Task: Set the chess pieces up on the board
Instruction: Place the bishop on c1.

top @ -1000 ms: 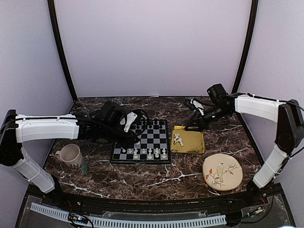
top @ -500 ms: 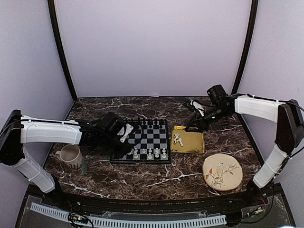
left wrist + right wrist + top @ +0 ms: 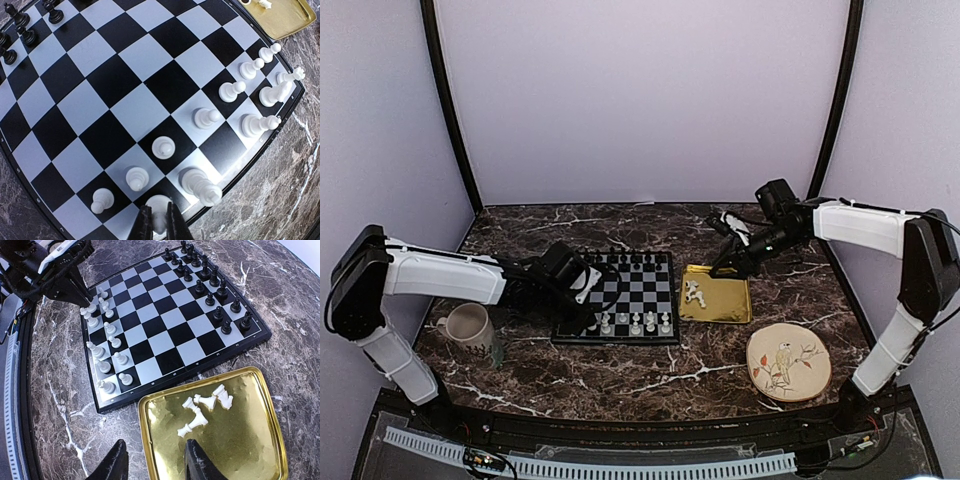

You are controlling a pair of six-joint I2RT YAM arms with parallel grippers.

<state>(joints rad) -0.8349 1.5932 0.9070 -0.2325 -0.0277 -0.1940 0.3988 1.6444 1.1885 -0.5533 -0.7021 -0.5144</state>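
Top external view: a mug (image 3: 468,325) stands at far left on the table, apart from the board (image 3: 638,290). At the board's near-left corner, the left gripper (image 3: 158,217) is clenched on a white piece (image 3: 157,201). That piece stands between both fingertips on an outermost-row square, just inside the black rim. Other white chess pieces (image 3: 164,147) stand in two rows beside it, and black chessmen (image 3: 22,27) line the far edge. Open squares lie between the two sides. Rim markings are too small to read. Just right of the board, a gold tray (image 3: 260,450) holds a cluster of loose white pieces (image 3: 205,407). The right gripper (image 3: 156,460) hangs above the tray, fingers spread, gripping nothing, apart from the cluster. A bird-painted plate (image 3: 788,362) lies furthest right.
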